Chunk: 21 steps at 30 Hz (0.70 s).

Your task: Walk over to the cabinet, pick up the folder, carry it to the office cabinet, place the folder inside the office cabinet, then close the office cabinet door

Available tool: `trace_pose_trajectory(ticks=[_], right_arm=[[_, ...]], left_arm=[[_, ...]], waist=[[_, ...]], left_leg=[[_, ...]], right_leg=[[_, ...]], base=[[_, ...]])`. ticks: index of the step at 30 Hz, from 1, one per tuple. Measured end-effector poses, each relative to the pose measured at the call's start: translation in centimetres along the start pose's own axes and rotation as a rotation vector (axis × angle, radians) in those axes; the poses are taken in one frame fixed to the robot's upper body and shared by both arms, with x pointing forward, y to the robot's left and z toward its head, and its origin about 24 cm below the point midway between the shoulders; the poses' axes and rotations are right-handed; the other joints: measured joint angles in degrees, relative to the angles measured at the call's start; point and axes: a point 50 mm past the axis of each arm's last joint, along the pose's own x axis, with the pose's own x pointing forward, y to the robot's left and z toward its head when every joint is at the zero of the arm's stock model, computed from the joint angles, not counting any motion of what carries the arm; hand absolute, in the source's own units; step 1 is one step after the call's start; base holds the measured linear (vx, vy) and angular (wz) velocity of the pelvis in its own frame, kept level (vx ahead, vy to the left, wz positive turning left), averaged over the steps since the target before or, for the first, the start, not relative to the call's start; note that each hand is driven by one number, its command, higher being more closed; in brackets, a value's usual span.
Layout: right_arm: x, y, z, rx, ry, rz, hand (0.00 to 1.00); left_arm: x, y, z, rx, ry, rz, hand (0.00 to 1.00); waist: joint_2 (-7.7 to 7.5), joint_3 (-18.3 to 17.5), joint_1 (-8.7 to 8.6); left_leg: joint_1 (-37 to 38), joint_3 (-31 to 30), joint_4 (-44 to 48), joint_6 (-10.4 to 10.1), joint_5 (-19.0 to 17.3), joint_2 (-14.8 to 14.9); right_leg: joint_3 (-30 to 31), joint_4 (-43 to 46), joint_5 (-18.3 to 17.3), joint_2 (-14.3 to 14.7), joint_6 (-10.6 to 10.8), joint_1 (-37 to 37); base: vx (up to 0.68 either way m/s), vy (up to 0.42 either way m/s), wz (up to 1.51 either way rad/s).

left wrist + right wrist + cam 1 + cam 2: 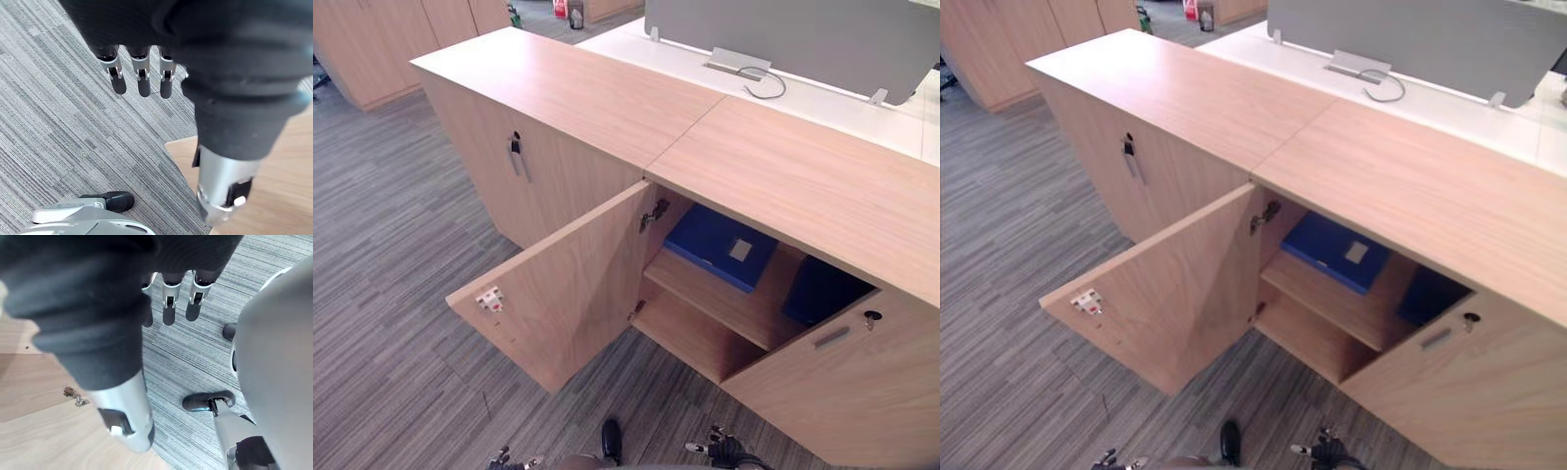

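Note:
A blue folder (pixel 720 245) with a white label lies flat on the upper shelf inside the office cabinet (pixel 783 186). The cabinet's left door (pixel 558 294) stands wide open toward me; its right door (pixel 842 382) is closed. My left hand (pixel 142 81) hangs over the grey carpet, fingers straight and empty, and shows at the bottom edge of the left eye view (pixel 509 458). My right hand (pixel 168 308) also hangs open and empty above the carpet, low in front of the cabinet (pixel 724 448). Both hands are well below and short of the folder.
Another dark blue item (pixel 822 291) sits behind the closed right door, which has a handle and key (pixel 871 318). A second closed cabinet (pixel 516 157) adjoins on the left. A white desk with a grey partition (pixel 803 39) stands behind. Grey carpet (pixel 391 294) stretches left.

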Motion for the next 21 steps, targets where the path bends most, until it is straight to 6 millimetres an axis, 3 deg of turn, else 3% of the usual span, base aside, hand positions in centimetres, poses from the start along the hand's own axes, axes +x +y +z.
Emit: trace_pose_trajectory(ticks=[10,21], right_arm=[[0.1,0.5,0.1,-0.024,0.017,0.016,0.0],[0.2,0.6,0.3,-0.049,0.022,0.04,0.0]], left_arm=[[-0.1,-0.2,-1.0,0.123,0.031,-0.082,0.0],[-0.2,0.3,-1.9,-0.002,0.082,-0.082,0.0]], waist=[[-0.24,-0.14,-0.2],[-0.42,0.95,-0.5]], left_leg=[[1.34,-1.84,-0.01,2.03,1.7,0.73],[2.15,-2.1,-0.04,1.4,1.67,1.7]], right_leg=[[-0.55,-0.04,0.39,1.56,1.31,2.01],[-0.51,-0.13,-0.21,2.36,0.49,2.96]], base=[[0.02,-0.09,0.08],[-0.01,-0.015,0.0]])
